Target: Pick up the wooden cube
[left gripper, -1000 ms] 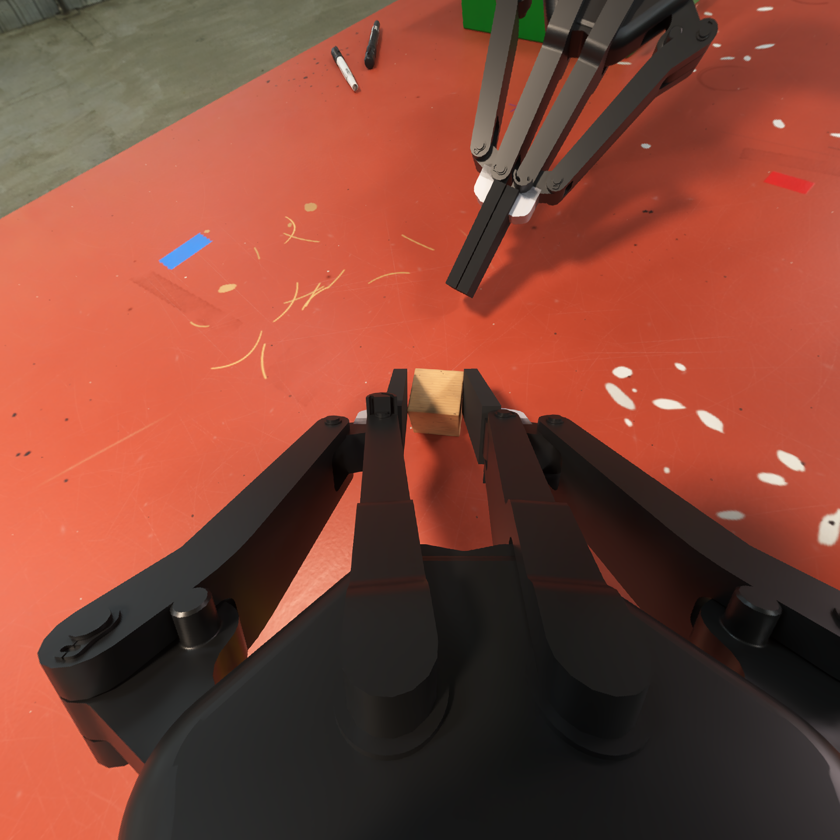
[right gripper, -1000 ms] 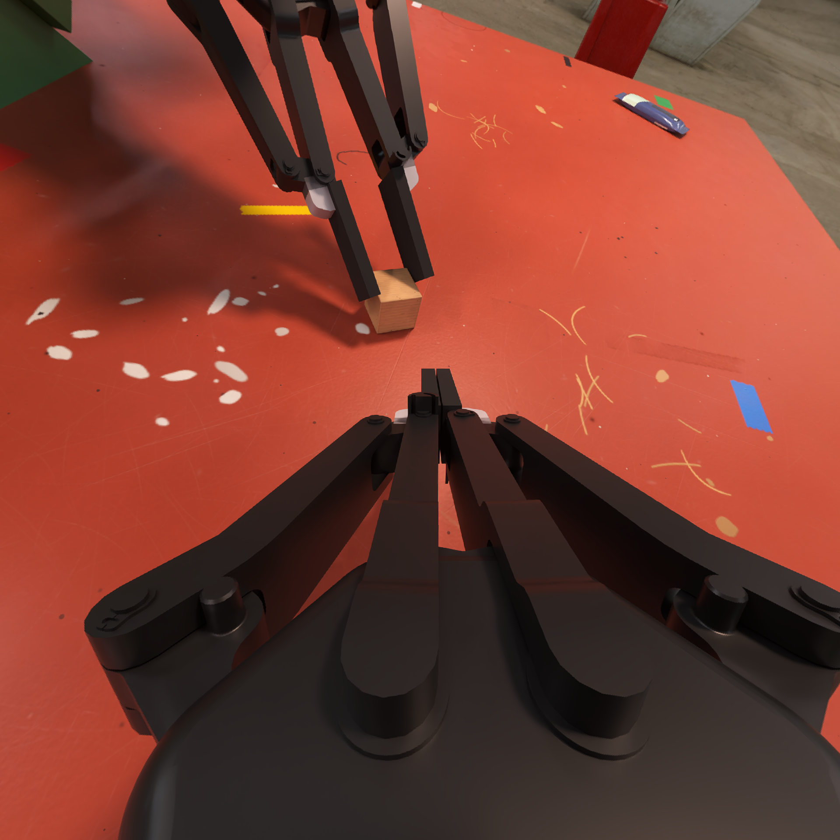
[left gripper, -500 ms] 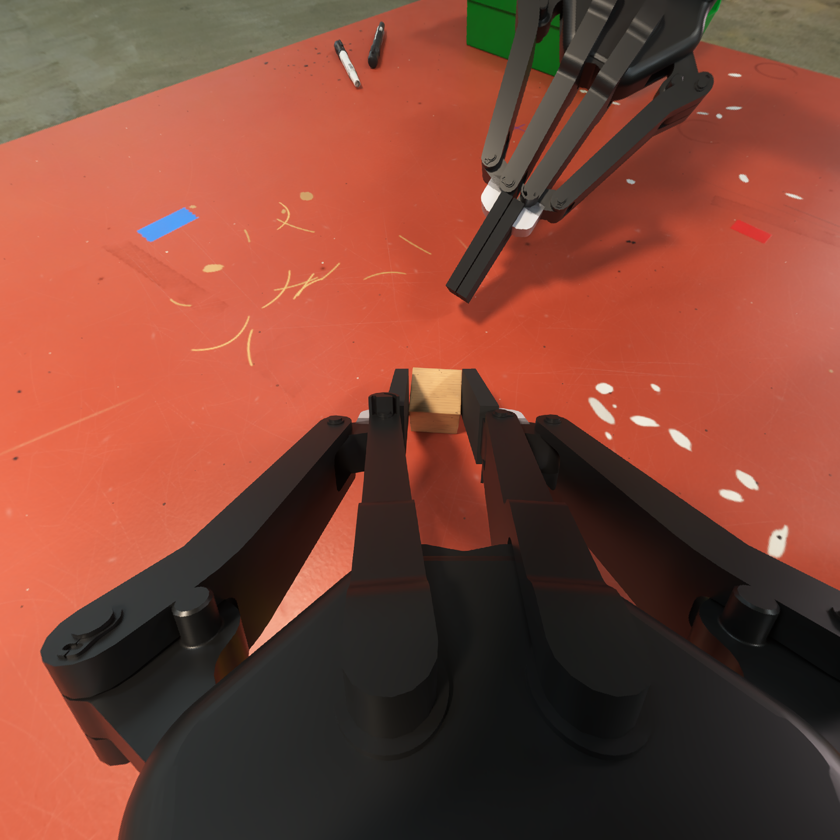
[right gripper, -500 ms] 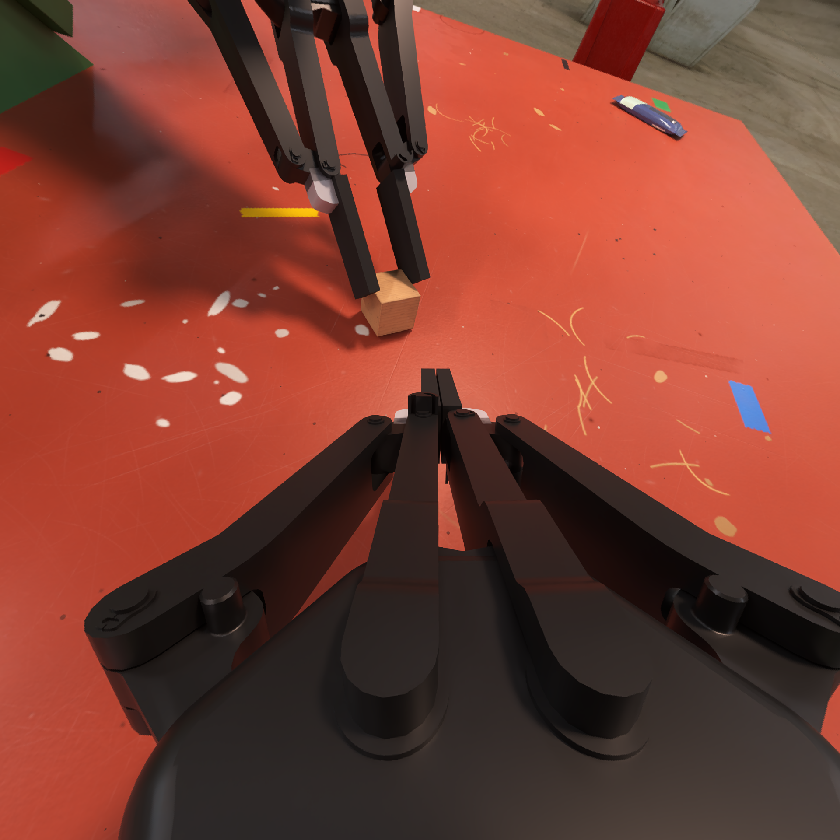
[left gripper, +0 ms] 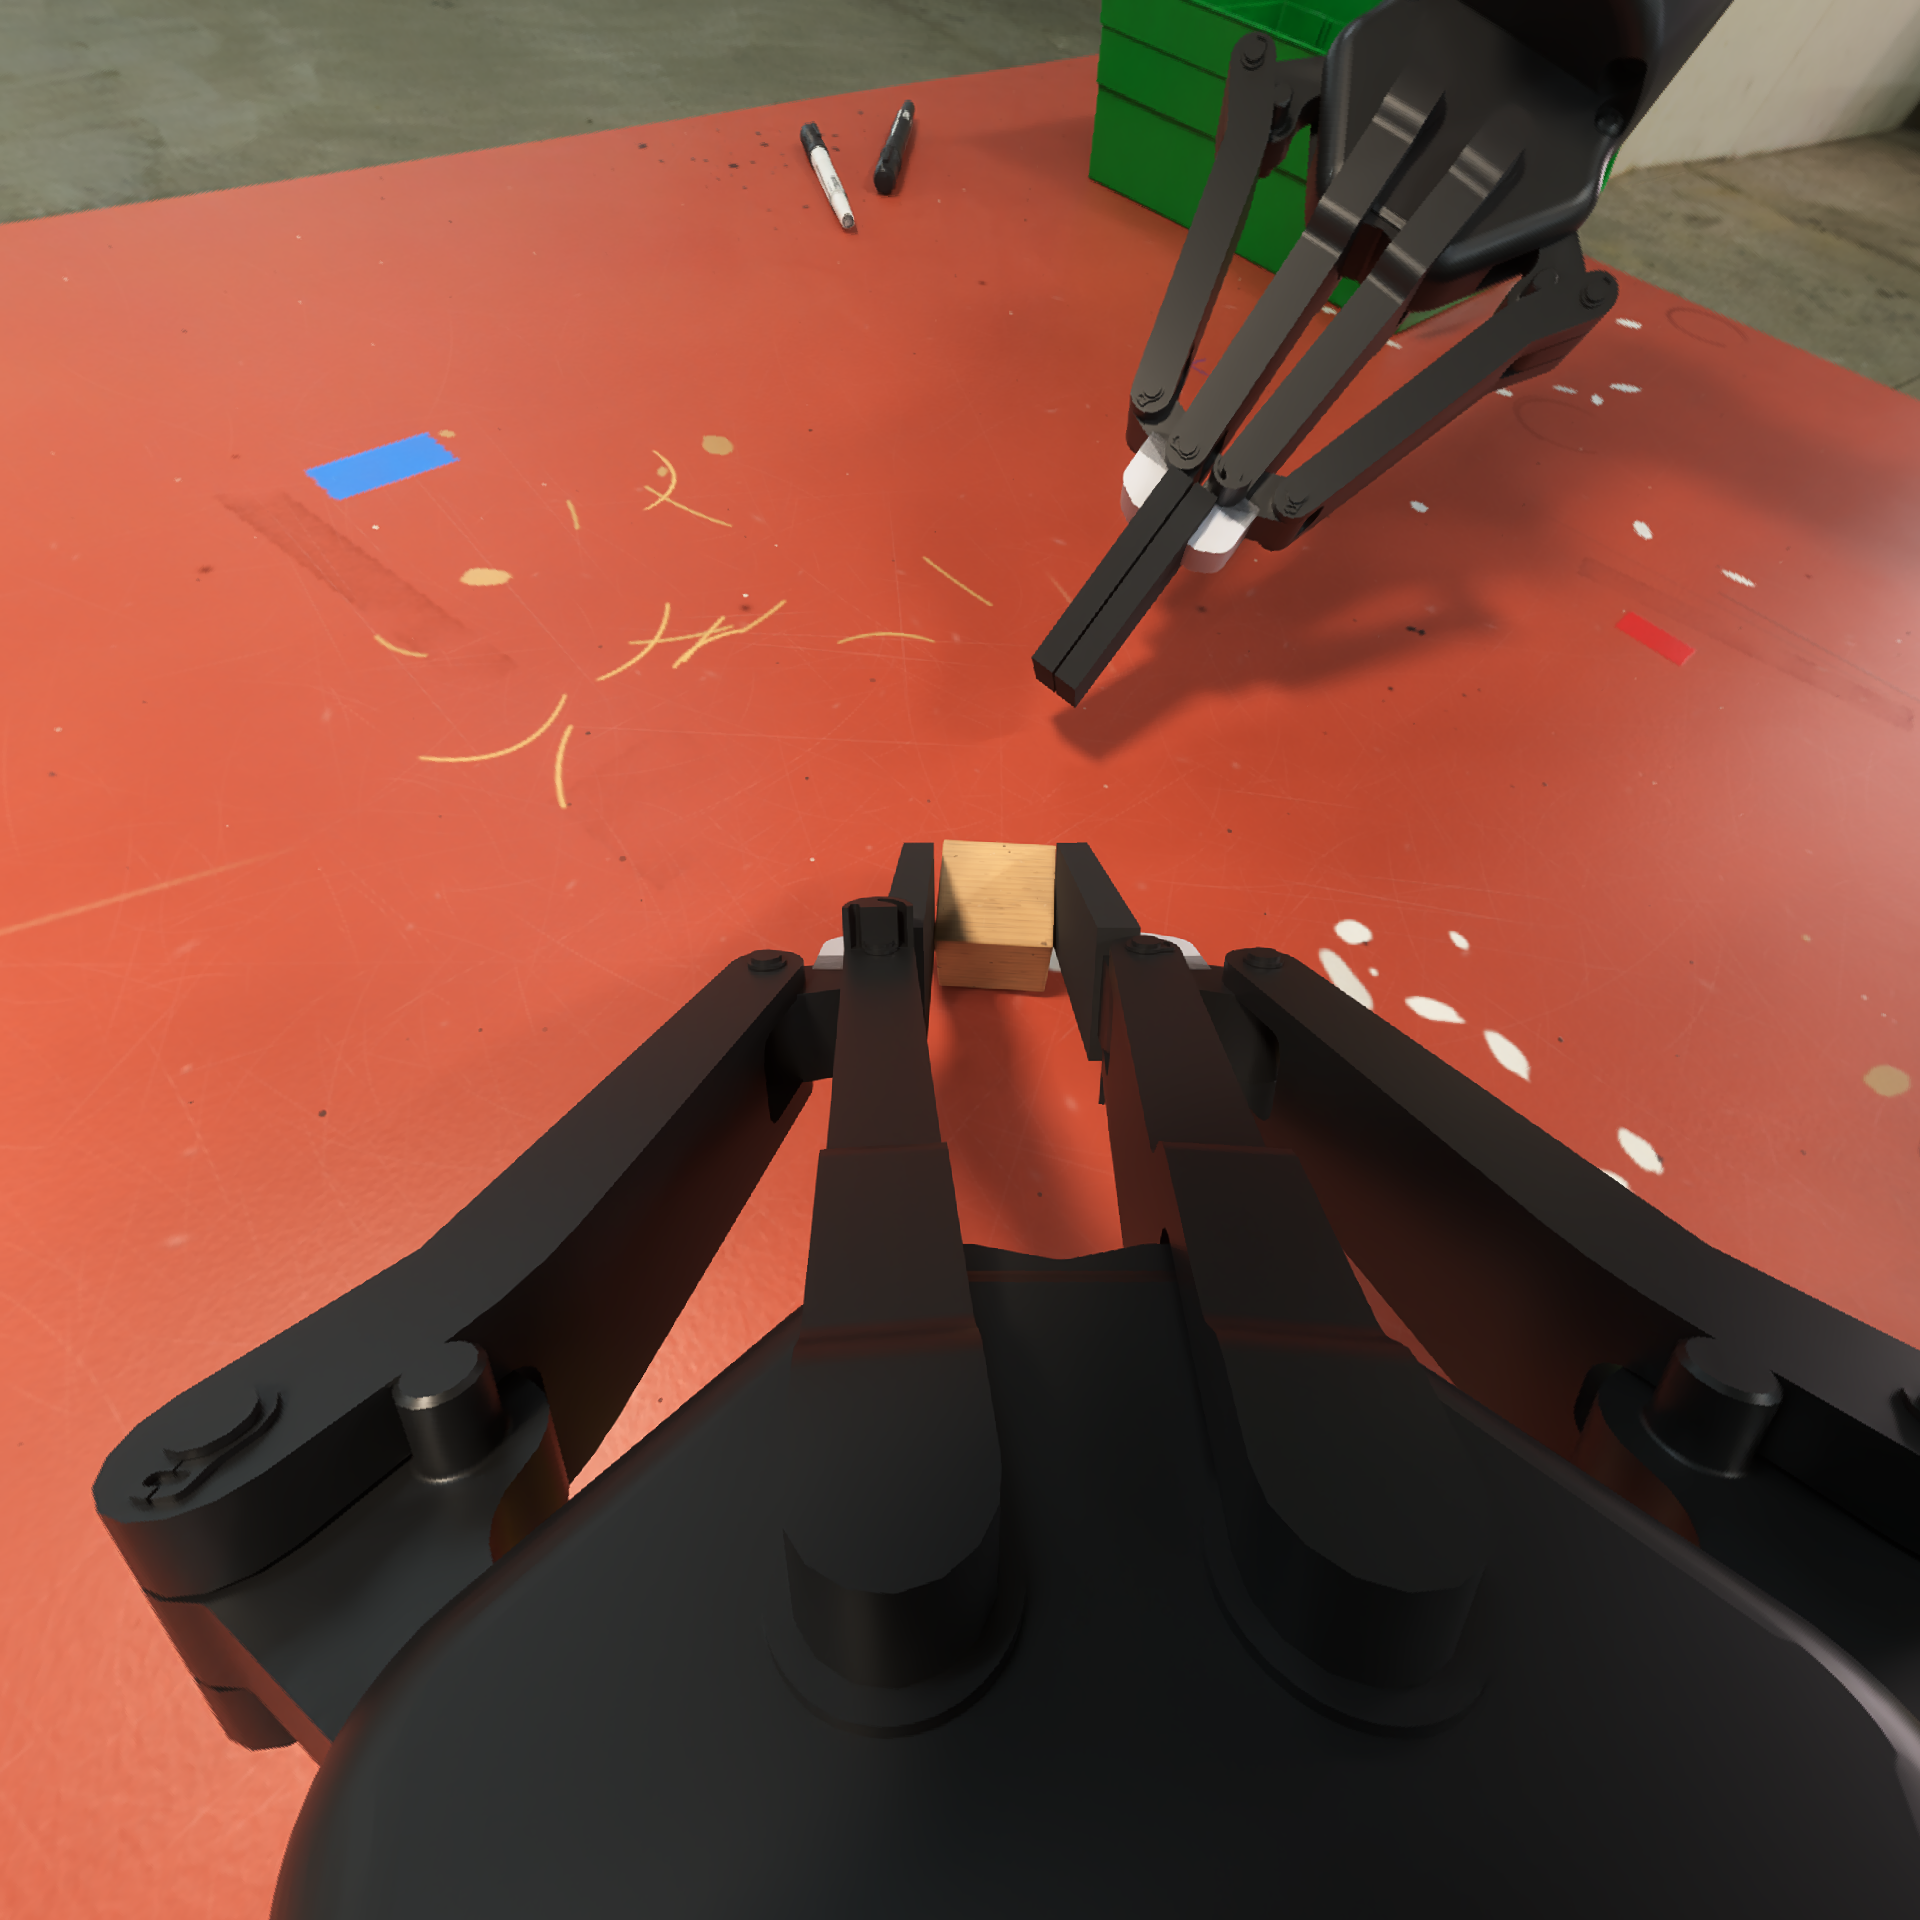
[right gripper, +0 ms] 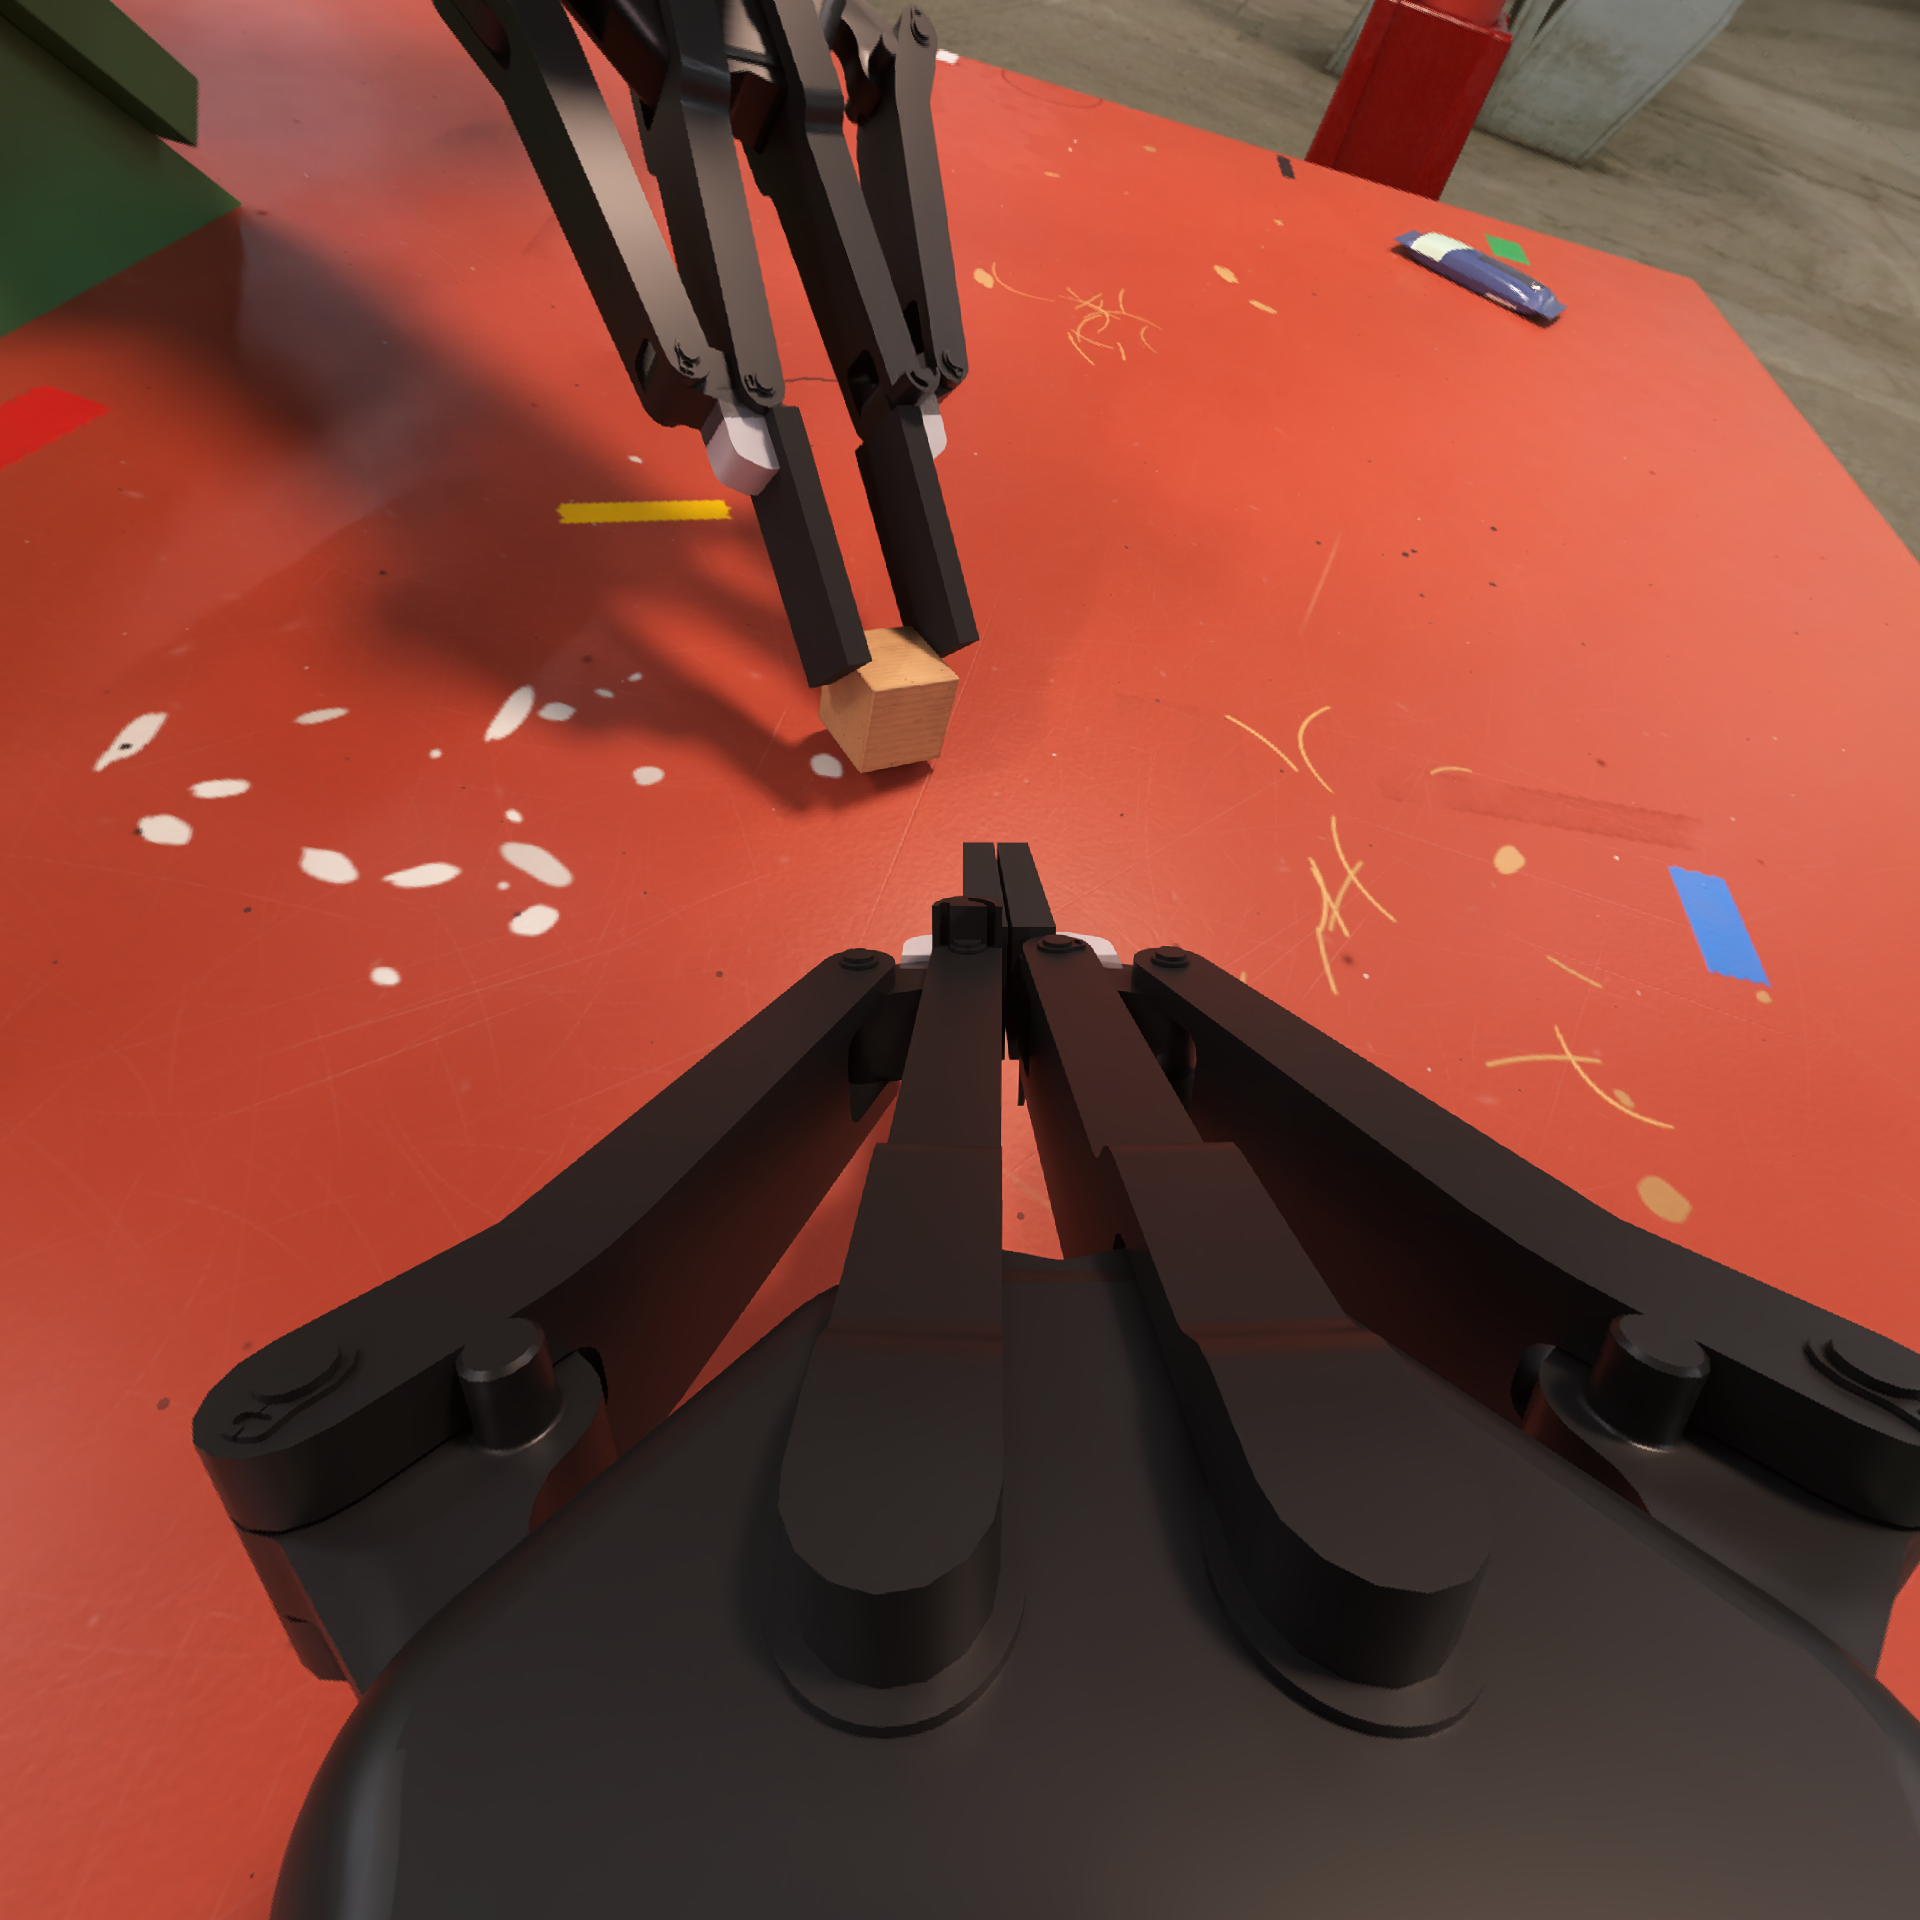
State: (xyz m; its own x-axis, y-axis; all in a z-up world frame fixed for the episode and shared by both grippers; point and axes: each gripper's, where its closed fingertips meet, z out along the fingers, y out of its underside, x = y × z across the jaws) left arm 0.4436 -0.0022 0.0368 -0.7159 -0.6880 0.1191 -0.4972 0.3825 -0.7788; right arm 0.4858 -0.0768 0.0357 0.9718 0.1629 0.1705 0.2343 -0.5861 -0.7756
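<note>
- We see the left gripper [left gripper: 995,883] closed on the wooden cube [left gripper: 994,912] near the centre of the left wrist view; one finger presses each side of the block, gapped only by its width
- In the right wrist view the wooden cube [right gripper: 889,698] sits left of centre in the upper half, gripped at its top between the fingers of the left gripper [right gripper: 891,649]; its shadow falls on the red table [right gripper: 1195,582] just beneath; we cannot tell whether its underside touches the surface
- The right gripper [right gripper: 997,868] has its fingers pressed together with nothing between them; in the left wrist view the right gripper [left gripper: 1062,675] hangs right of centre in the upper half, tips just above the table [left gripper: 312,935] and apart from the cube
- Nothing lies between the two grippers but bare table with pale scratches
- Two markers [left gripper: 857,161] lie at the upper centre of the left wrist view, a green crate [left gripper: 1153,125] at the upper right behind the right gripper, a strip of blue tape [left gripper: 381,463] at the upper left, a red patch [left gripper: 1654,636] at the right edge
- White paint spots [right gripper: 332,831] scatter at the left of the right wrist view; yellow tape [right gripper: 644,511] lies upper left, a blue wrapper [right gripper: 1481,275] upper right, a red post [right gripper: 1403,94] at the top right off the table
</note>
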